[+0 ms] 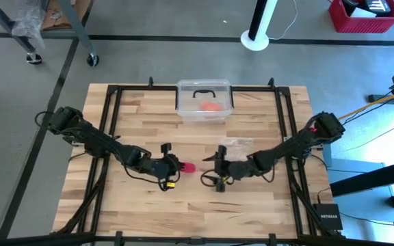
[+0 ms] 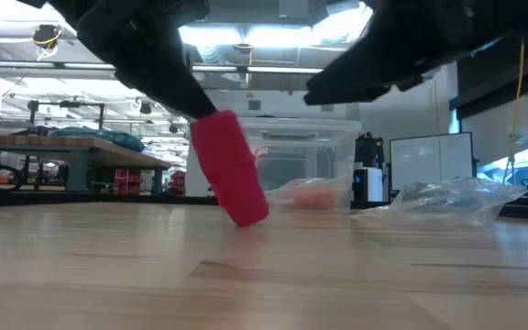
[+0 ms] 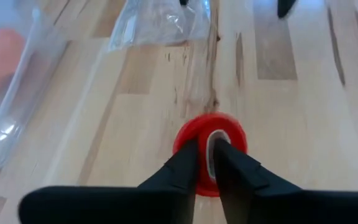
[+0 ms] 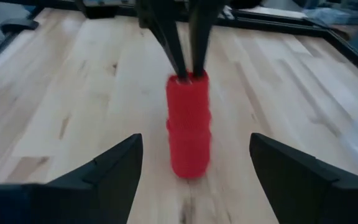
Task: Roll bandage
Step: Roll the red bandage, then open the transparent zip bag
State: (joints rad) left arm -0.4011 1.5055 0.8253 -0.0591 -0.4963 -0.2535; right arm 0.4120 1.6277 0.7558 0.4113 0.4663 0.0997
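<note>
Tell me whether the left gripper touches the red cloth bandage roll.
Touching: the left wrist view shows the left gripper pinching the red cloth bandage roll's rim.

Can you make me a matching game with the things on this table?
Things:
1. bandage
2. plastic bag
3. clear box
4. right end effector

States:
A. lying empty and crinkly on the table
B. open wide, holding nothing
C. a red roll with the left end effector's fingers stuck in its top
D. at the table's far edge, something orange inside

Pairs: 1-C, 2-A, 3-D, 4-B
</note>
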